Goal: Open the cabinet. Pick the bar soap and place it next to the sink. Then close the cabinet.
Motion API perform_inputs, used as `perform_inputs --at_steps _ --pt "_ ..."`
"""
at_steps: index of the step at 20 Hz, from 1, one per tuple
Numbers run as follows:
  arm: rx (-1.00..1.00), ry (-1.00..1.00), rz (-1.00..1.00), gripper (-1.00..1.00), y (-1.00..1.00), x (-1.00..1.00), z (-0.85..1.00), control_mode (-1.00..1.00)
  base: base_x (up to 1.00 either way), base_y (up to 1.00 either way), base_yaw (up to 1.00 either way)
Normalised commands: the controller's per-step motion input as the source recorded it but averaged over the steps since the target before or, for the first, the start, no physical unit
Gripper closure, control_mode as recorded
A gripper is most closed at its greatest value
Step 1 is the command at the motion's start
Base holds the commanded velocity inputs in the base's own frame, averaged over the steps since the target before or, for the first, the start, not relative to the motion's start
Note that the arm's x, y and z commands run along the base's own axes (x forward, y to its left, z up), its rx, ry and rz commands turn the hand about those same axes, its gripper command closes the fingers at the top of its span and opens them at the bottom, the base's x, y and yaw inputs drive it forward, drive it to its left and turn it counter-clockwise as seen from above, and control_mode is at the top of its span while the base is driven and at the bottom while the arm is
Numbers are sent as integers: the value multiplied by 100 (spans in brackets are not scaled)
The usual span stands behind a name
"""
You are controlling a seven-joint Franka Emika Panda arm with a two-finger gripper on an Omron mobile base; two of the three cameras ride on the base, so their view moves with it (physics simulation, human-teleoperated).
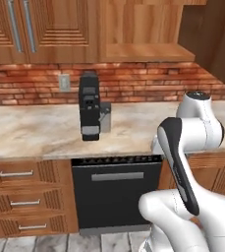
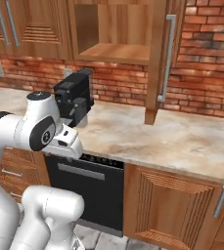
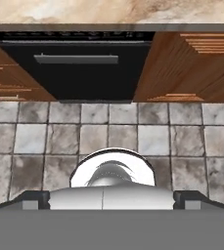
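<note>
The cabinet [image 2: 114, 34] stands open high above my gripper, its wooden shelf bare; I cannot see the bar soap anywhere. My gripper hangs low with jaws spread wide, holding nothing. Ahead of it is the black dishwasher [image 3: 74, 63]; below it, grey floor tiles [image 3: 108, 136]. Above runs the marble counter [image 1: 35, 130], carrying the coffee machine [image 1: 90, 106].

No readable text, labels or numbers, coffee machine [image 1: 90, 106] panel too blurred to make out
</note>
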Motion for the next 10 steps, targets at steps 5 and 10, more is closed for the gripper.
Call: perform_inputs --at_steps 5,10 --pt "0 0 0 -100 0 0 0 100 23 10 -43" --pt "0 0 0 -100 0 0 0 100 34 11 -31"
